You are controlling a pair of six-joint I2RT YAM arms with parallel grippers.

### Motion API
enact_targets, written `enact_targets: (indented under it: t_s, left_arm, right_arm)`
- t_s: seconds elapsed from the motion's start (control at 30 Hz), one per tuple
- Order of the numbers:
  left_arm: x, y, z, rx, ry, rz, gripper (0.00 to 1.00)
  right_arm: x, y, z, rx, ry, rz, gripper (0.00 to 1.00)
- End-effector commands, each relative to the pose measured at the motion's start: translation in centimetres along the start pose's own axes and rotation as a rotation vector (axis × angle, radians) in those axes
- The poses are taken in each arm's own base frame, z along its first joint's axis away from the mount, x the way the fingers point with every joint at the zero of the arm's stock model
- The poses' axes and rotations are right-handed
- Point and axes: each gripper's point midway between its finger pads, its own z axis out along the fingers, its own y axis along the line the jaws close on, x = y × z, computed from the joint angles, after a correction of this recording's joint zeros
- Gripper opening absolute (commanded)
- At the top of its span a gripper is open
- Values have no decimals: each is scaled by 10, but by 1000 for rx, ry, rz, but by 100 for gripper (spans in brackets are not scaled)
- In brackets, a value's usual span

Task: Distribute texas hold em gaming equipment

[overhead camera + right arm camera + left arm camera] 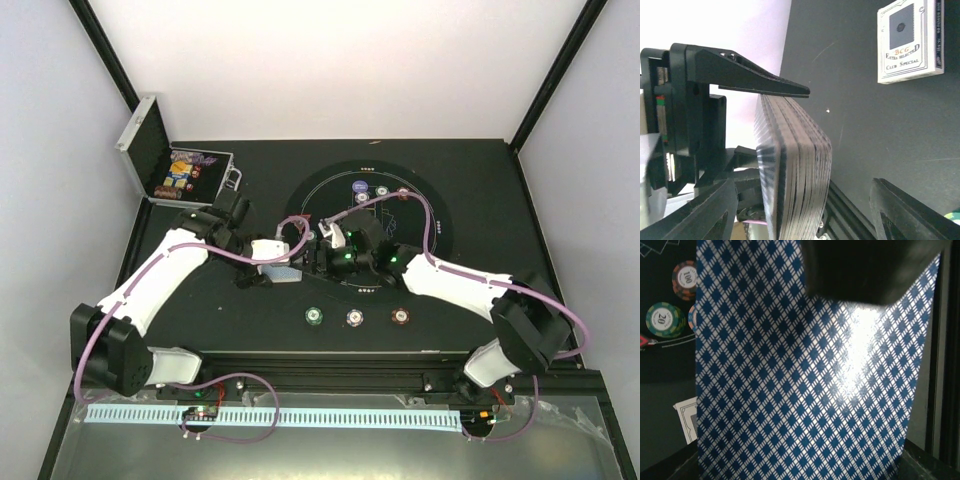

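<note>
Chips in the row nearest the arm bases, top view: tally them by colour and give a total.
Green chip: 1
White chip: 1
Brown-red chip: 1
Total: 3

Two arms (160, 275) (460, 285); one deck (795, 165); one card box (910, 40); one case (140, 150); three chips (316, 316) (355, 318) (401, 316) in near row, farther ones uncountable.
</note>
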Motion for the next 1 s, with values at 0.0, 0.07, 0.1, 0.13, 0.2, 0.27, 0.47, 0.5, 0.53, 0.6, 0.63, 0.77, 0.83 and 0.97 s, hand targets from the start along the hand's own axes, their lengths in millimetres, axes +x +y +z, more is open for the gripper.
enact_targets:
  t_s: [0.0,0.07,0.1,0.13,0.2,0.27,0.47,0.5,0.53,0.6,0.63,0.77,0.83,0.97]
  left_arm:
    - [-24,-10,-17,11,-60,14,2]
    - [-27,-12,-17,14,-62,21,2]
    - [-28,-13,-17,15,-62,23,1]
    - [-29,-13,-17,15,-61,27,2]
    - [-32,-15,-23,-8,-71,39,1]
    - [-33,-15,-24,-13,-73,41,2]
    - [-34,-13,-24,-28,-72,37,3]
    - [-35,-13,-25,-31,-77,35,12]
    - [-37,-14,-26,-29,-86,35,38]
    - [-39,-18,-27,-25,-112,45,79]
    - [-42,-21,-28,-28,-137,59,93]
    - [-55,-35,-34,-50,-258,150,99]
    - [-58,-39,-33,-51,-278,167,99]
    - [-56,-45,-26,13,-246,160,99]
  right_arm:
    - [5,13,7,-78,16,5,73]
    - [6,14,8,-87,19,6,71]
    - [6,15,9,-92,22,8,69]
    - [6,16,10,-98,23,8,66]
    - [8,19,13,-110,29,9,60]
    - [10,23,16,-124,38,6,53]
    - [15,16,23,-123,55,29,17]
    - [16,15,23,-123,55,32,13]
    - [16,14,23,-123,55,34,10]
    - [18,14,23,-125,59,35,6]
    - [18,14,23,-128,60,36,5]
    - [21,16,22,-146,69,37,5]
    - [22,17,22,-152,75,35,4]
    - [24,23,23,-170,81,31,4]
